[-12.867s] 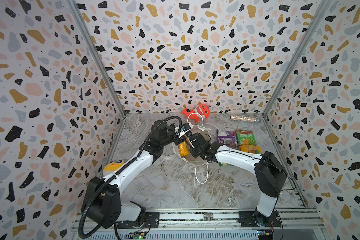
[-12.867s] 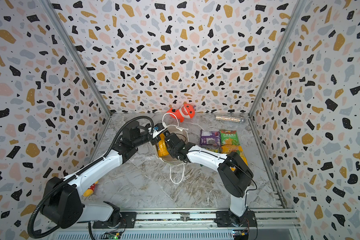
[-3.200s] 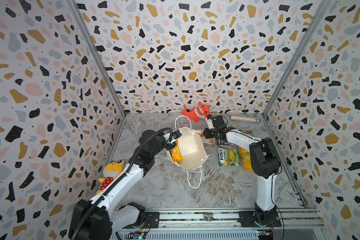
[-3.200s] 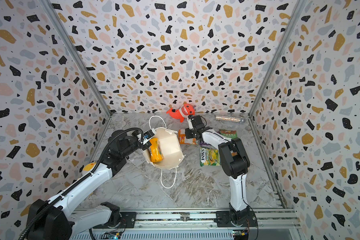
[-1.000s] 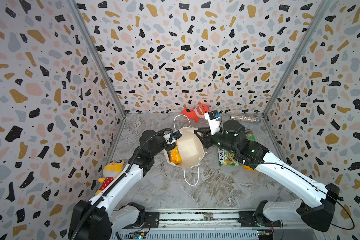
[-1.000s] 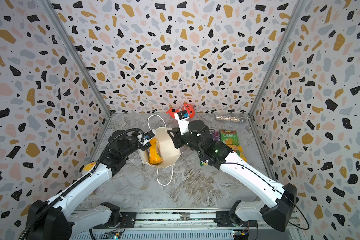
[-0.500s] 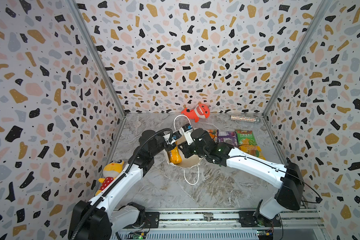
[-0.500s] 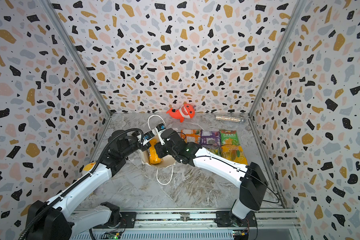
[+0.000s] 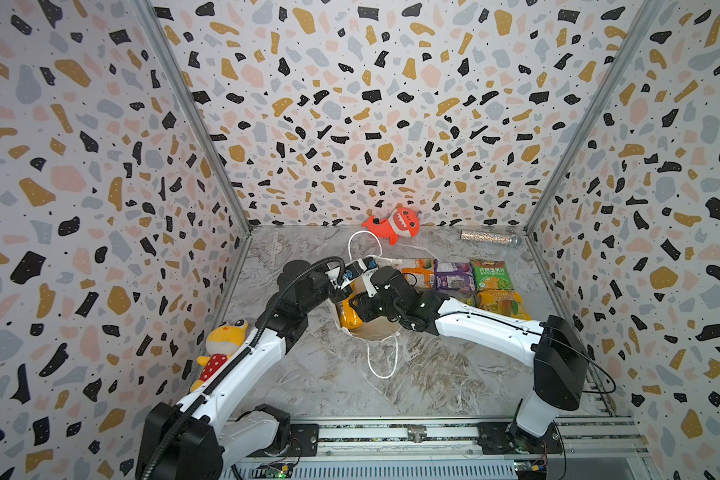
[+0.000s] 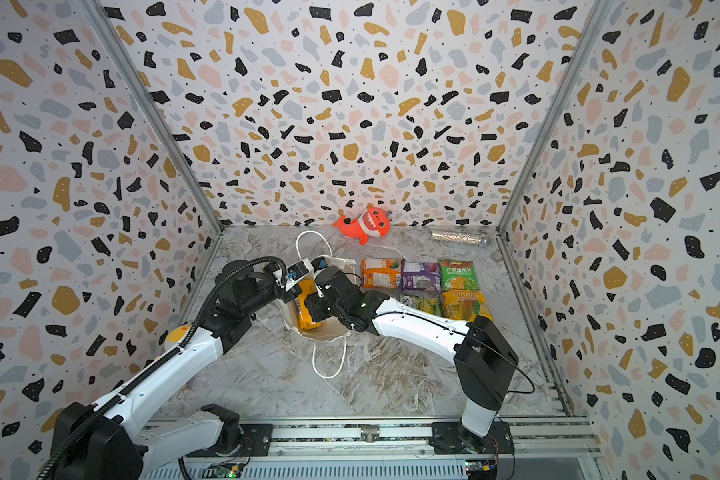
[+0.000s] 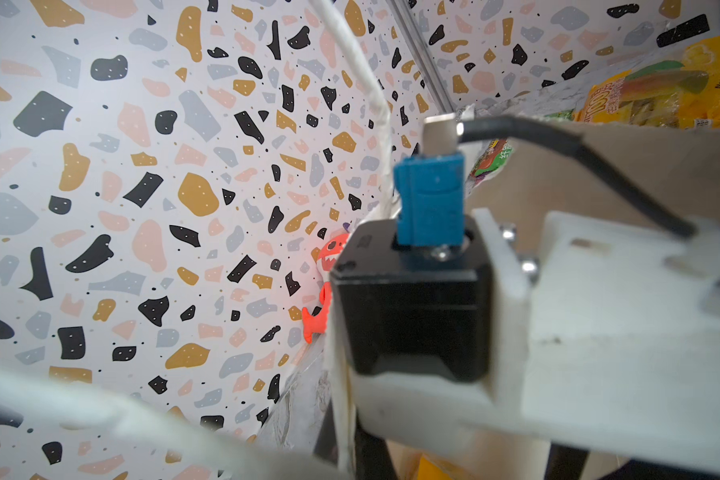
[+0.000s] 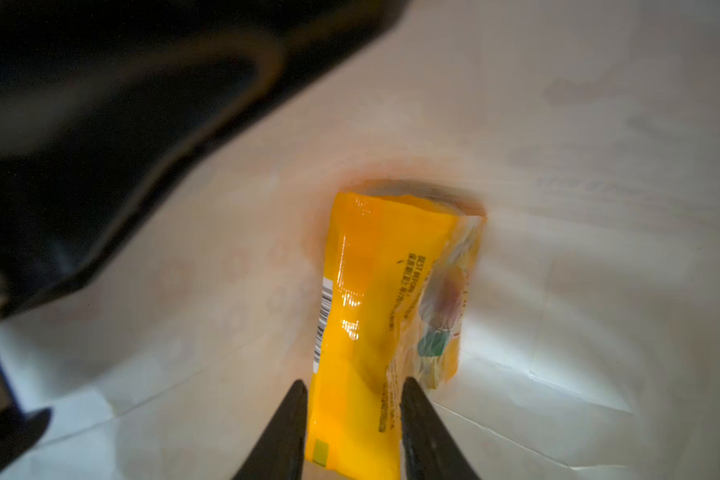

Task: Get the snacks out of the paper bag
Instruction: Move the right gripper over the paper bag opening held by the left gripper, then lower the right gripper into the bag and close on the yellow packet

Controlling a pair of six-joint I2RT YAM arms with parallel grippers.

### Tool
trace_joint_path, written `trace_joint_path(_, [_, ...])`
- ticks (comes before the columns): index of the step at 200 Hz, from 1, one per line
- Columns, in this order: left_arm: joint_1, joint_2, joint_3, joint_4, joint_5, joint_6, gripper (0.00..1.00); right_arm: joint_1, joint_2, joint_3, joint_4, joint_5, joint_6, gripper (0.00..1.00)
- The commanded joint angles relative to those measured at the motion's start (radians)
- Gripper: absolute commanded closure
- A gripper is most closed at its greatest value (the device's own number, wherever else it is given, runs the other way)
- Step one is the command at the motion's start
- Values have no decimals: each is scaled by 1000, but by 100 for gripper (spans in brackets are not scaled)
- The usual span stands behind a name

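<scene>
Marble-print floor (image 9: 412, 374) lies below me, with speckled walls on three sides. On it sits the bag (image 10: 329, 330), and my left gripper (image 9: 341, 291) is pressed together on its rim, pinching the paper so the mouth gapes toward my right arm. My left wrist view shows mostly my right wrist's camera mount, just ahead of those jaws.

My right gripper (image 12: 353, 382) is down inside the bag, jaws spread. One orange-yellow packet (image 12: 375, 291) stands on edge between them: its near end sits in the gap, and the rest runs away from my fingertips to the bag's far wall. Whether my pads touch the film I cannot tell. Five other packets (image 10: 420, 276) lie in rows outside the bag, behind my right wrist.

I judge this last packet light and soft, a thin glossy film that will crinkle and slide under smooth pads. I should close on the near end, deep enough to catch the flat seam and not just a corner, and firmly but without crushing the contents. The paper wall is close beside my jaws, so I should pinch film only.
</scene>
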Motion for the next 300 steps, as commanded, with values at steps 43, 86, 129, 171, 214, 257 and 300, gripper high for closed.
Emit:
trace_joint_path(43, [-3,-46,34,90,35,-14,100,-2,19,-21,70,-26,34,34])
trace_joint_path(86, [-3,-56,29,97,42,-20,100,-1,55,-20,100,-50,49,33])
trace_joint_path(129, [-2,-54,31,100,56,-22,100,1,109,30,94,-25,54,32])
trace_joint_path(171, [-2,-51,29,102,55,-21,100,5,173,77,70,68,45,38])
trace_joint_path(214, [-3,-40,29,101,46,-18,100,6,164,78,74,97,15,70])
trace_joint_path(257, [-3,-55,20,99,26,-12,100,6,138,72,62,109,-21,86])
trace_joint_path(300, [-3,-63,15,97,3,-10,100,7,78,49,84,92,-71,96])
